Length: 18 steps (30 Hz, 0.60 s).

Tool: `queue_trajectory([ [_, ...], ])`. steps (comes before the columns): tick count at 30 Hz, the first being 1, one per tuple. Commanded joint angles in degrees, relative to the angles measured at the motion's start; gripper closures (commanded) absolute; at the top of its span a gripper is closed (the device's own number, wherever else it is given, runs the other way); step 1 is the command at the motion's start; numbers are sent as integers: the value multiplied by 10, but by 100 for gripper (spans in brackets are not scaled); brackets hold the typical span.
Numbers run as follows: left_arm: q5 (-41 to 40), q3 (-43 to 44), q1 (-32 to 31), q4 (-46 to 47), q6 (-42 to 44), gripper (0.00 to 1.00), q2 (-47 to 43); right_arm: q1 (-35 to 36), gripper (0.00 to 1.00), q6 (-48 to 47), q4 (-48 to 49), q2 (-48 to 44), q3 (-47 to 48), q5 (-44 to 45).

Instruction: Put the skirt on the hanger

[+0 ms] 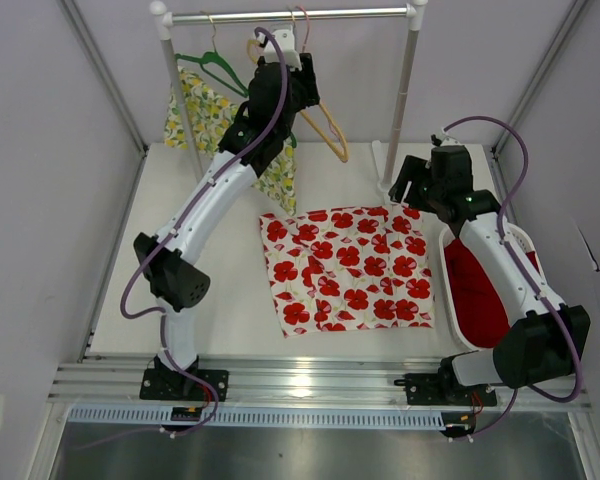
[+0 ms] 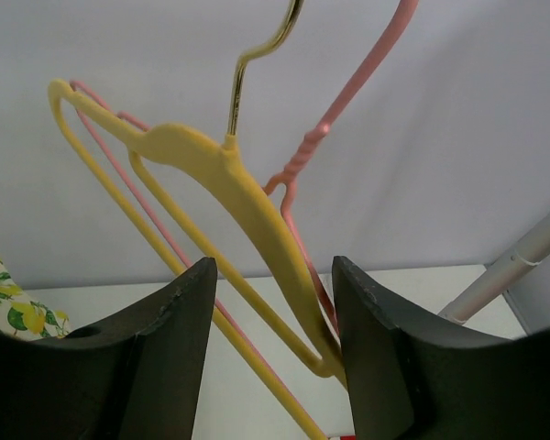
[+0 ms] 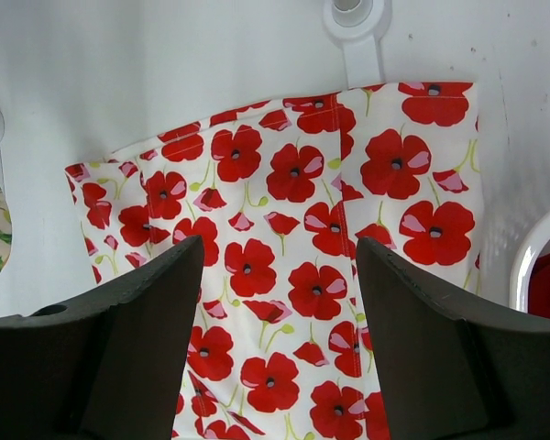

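The skirt [image 1: 345,270], white with red poppies, lies flat on the table in the middle. Up at the rack, a yellow hanger [image 2: 229,179] with a gold hook hangs beside a thin pink hanger [image 2: 298,156]. My left gripper [image 2: 273,275] is raised to them, open, and the yellow hanger's lower arm passes between its fingers, close to the right one. In the top view the left gripper [image 1: 298,68] sits just under the rail, with the yellow hanger [image 1: 332,135] slanting down to its right. My right gripper [image 3: 280,252] hovers open above the skirt [image 3: 293,229], near its far right corner [image 1: 405,190].
The rack's rail [image 1: 290,15] spans the back, with its right post [image 1: 405,90] and foot [image 3: 353,18] by the skirt's far edge. A green hanger [image 1: 215,68] carries a lemon-print garment [image 1: 205,115]. A white basket [image 1: 446,290] with red cloth [image 1: 475,290] stands right.
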Motion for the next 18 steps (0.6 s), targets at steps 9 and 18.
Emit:
queue_trajectory([
  [9, 3, -29, 2, 22, -11, 43, -40, -11, 27, -16, 16, -26, -13, -20],
  [18, 16, -71, 2, 54, 3, 42, -76, -13, 28, -21, 18, -26, -15, -19],
])
